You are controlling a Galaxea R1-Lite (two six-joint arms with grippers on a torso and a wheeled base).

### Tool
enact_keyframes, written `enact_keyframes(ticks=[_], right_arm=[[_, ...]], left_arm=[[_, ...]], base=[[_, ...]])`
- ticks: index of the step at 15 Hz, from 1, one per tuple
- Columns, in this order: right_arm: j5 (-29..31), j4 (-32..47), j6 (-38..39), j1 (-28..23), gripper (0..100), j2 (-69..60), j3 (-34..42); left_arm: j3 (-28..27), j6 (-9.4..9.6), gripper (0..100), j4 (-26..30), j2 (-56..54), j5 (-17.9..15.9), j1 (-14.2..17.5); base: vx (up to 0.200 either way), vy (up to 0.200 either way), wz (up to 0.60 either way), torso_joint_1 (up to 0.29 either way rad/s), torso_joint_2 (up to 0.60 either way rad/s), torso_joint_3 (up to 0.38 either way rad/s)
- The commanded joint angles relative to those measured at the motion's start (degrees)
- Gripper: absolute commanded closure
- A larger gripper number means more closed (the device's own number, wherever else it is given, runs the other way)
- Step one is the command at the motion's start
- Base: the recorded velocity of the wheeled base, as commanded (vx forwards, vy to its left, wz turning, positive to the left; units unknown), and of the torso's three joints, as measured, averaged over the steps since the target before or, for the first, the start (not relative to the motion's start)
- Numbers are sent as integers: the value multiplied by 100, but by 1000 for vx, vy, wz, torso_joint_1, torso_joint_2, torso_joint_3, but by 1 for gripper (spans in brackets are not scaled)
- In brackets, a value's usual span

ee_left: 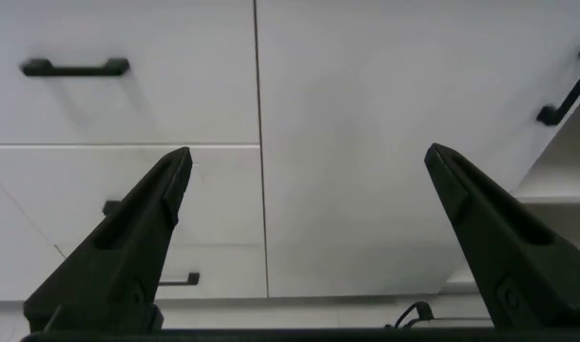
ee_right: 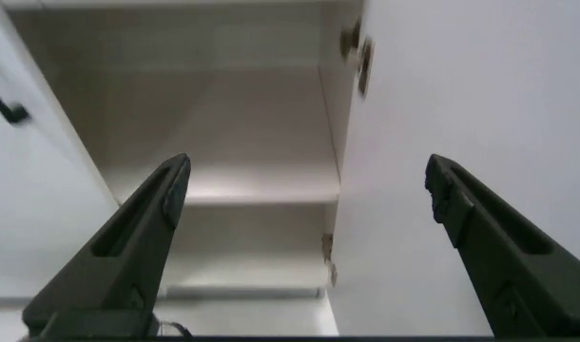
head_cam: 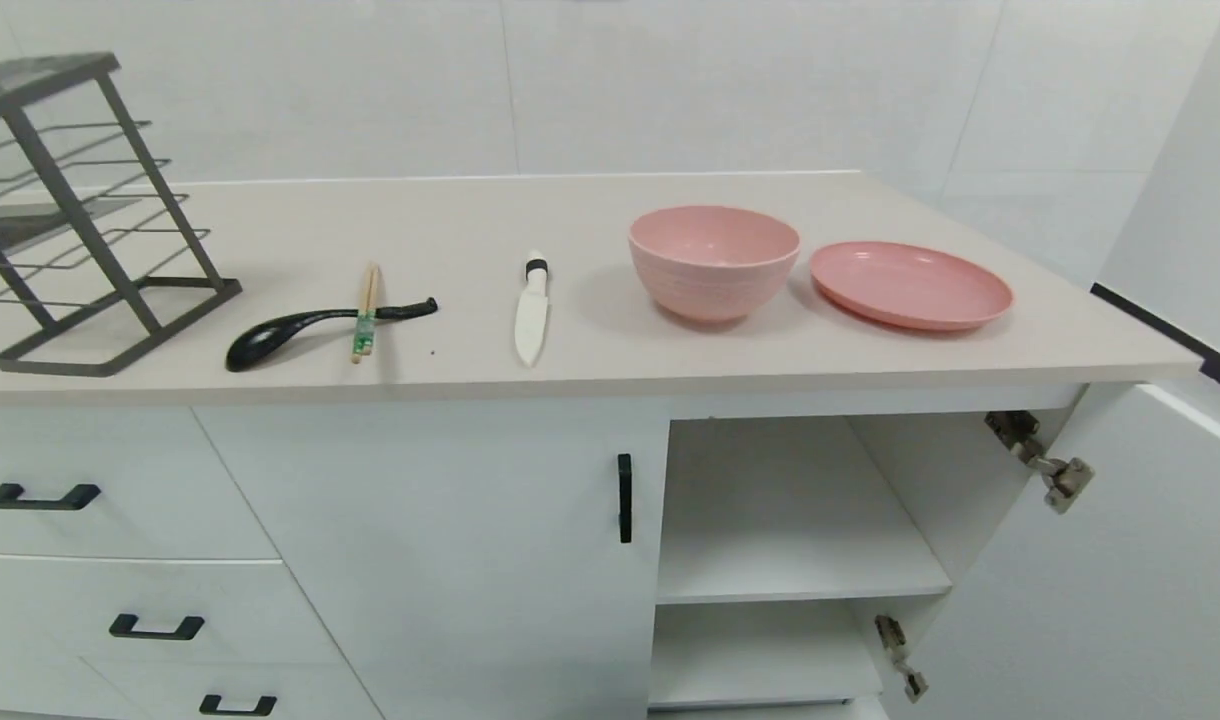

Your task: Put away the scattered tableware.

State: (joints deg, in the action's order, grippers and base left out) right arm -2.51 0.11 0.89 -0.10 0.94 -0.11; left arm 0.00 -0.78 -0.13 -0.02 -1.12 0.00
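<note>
On the countertop [head_cam: 470,215] sit a grey dish rack [head_cam: 90,220], a black spoon [head_cam: 300,328] crossed by chopsticks [head_cam: 366,312], a white knife [head_cam: 532,310], a pink bowl [head_cam: 712,262] and, just beside it, a pink plate [head_cam: 910,284]. The left gripper [ee_left: 309,157] gapes wide and empty before the drawers [ee_left: 119,104]. The right gripper [ee_right: 307,163], equally spread and empty, faces the open cabinet's shelf [ee_right: 242,185].

Pale countertop [head_cam: 470,220] over white cabinet [head_cam: 430,520] — its right door [head_cam: 1100,580] open.

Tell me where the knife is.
In the head view the knife lies on the counter near its middle, between the chopsticks to its left and the bowl to its right.
</note>
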Motion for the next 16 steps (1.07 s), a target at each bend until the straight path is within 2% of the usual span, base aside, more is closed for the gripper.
enact_keyframes(ticks=[1, 5, 8, 11, 14, 16], right_arm=[[-4, 7, -1, 1, 0, 12, 2], [-4, 7, -1, 1, 0, 12, 2], [-4, 7, -1, 1, 0, 12, 2], [-4, 7, -1, 1, 0, 12, 2], [-4, 7, -1, 1, 0, 12, 2], [-4, 7, -1, 1, 0, 12, 2]], left_arm=[[0, -1, 0, 5, 2, -2, 0], [0, 8, 0, 5, 2, -2, 0], [0, 25, 0, 5, 2, -2, 0], [0, 43, 0, 5, 2, 7, 0], [0, 34, 0, 5, 2, 165, 9], [0, 131, 0, 13, 2, 121, 9]], base=[[0, 0, 0, 178, -569, -178], [0, 0, 0, 233, -486, -212], [0, 0, 0, 87, -481, -224], [0, 0, 0, 391, -479, -229], [0, 0, 0, 305, -509, -243], [0, 0, 0, 288, -515, -249]])
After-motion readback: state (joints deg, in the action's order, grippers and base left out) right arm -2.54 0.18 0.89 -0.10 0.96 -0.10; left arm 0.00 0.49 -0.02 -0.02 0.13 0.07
